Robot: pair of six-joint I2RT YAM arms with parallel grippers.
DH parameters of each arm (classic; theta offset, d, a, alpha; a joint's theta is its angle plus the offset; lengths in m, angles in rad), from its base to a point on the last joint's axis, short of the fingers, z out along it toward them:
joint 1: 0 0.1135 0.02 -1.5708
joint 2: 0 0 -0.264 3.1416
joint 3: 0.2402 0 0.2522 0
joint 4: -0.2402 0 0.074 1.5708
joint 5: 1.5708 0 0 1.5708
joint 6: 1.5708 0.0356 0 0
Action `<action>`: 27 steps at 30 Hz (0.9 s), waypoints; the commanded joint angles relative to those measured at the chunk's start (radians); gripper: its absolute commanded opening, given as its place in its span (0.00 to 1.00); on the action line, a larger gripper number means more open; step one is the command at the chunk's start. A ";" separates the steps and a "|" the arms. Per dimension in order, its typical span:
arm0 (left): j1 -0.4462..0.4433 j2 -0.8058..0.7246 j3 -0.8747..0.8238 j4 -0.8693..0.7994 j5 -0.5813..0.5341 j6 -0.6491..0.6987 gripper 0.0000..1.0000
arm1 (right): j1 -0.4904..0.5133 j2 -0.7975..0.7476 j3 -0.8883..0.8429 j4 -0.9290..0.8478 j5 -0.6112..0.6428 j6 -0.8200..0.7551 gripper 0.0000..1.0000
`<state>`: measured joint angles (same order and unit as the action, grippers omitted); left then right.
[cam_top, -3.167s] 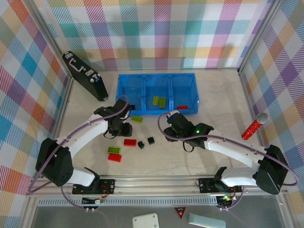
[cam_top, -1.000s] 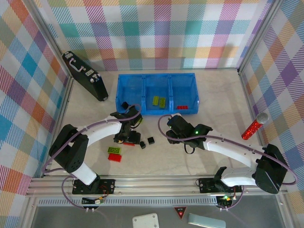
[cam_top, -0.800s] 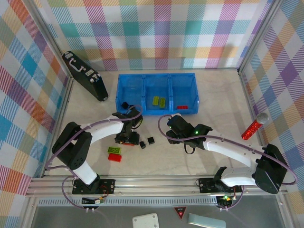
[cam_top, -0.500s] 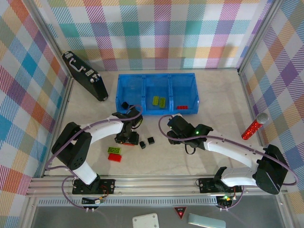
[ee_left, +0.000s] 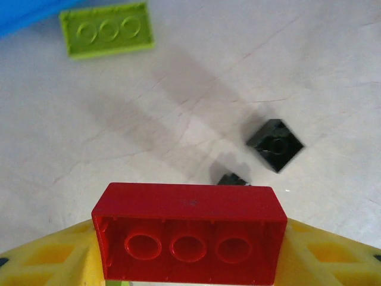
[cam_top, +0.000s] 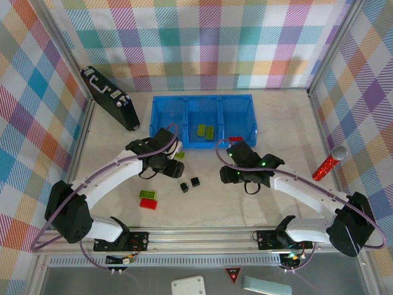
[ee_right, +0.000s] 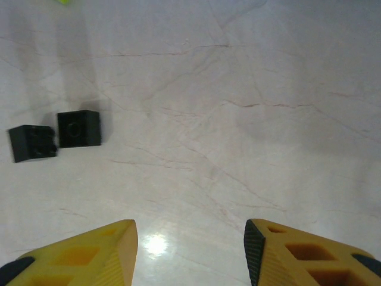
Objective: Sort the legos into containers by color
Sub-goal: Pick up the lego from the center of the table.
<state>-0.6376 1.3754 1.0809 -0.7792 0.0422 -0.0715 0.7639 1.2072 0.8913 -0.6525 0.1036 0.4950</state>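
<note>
My left gripper is clamped on a red brick held above the table near the blue tray, so I should bring it to my right gripper and hand it over, for that one to put in the right compartment, where a red piece already lies.

The left claw grips a red brick between its yellow fingers. The brick's hollow underside, with three round tubes, faces the camera. Beyond it on the pale, veined tabletop lie a black piece and a smaller black piece, apart from each other. A lime-green brick lies flat at upper left, just beside the edge of the blue tray.
</note>
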 commanded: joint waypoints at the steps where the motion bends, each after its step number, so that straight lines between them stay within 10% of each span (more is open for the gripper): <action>1: -0.025 -0.062 0.050 -0.046 0.101 0.158 0.58 | -0.029 -0.028 0.044 -0.013 -0.145 0.062 0.52; 27: -0.186 -0.134 0.052 0.091 0.304 0.706 0.49 | -0.078 -0.009 0.095 0.191 -0.629 0.271 0.51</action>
<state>-0.8154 1.2499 1.1645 -0.7479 0.3157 0.5758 0.6880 1.1751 0.9634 -0.5480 -0.4168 0.7048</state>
